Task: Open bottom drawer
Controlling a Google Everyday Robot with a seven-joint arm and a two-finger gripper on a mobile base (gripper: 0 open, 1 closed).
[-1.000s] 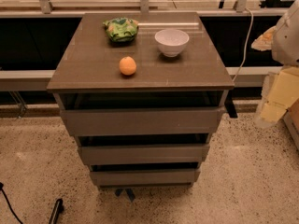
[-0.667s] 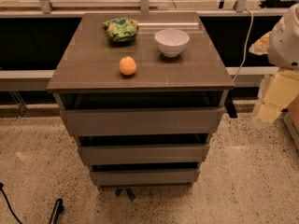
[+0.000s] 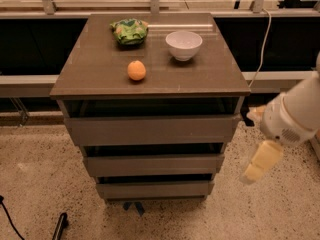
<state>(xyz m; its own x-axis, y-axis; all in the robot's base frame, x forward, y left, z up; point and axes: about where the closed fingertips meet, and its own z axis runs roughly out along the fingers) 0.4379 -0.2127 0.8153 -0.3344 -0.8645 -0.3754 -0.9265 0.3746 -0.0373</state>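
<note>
The cabinet top (image 3: 100, 59) carries a crumpled green bag (image 3: 129, 31), a white bowl (image 3: 184, 44) and an orange (image 3: 136, 70); the gripper (image 3: 260, 164) hangs low beside it.

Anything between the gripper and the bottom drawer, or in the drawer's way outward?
Nothing visible does. The gripper hangs right of the cabinet, with only floor between it and the bottom drawer. A small bluish thing under the cabinet sits below the drawer's path.

We're looking w/ one cam only, from above & in front of the cabinet (image 3: 100, 69), tilting down at its top & drawer fronts, fairly near. The bottom drawer (image 3: 155, 189) is sitting low-centre in view; the gripper (image 3: 261, 162) is hanging at right, beside the cabinet.
</note>
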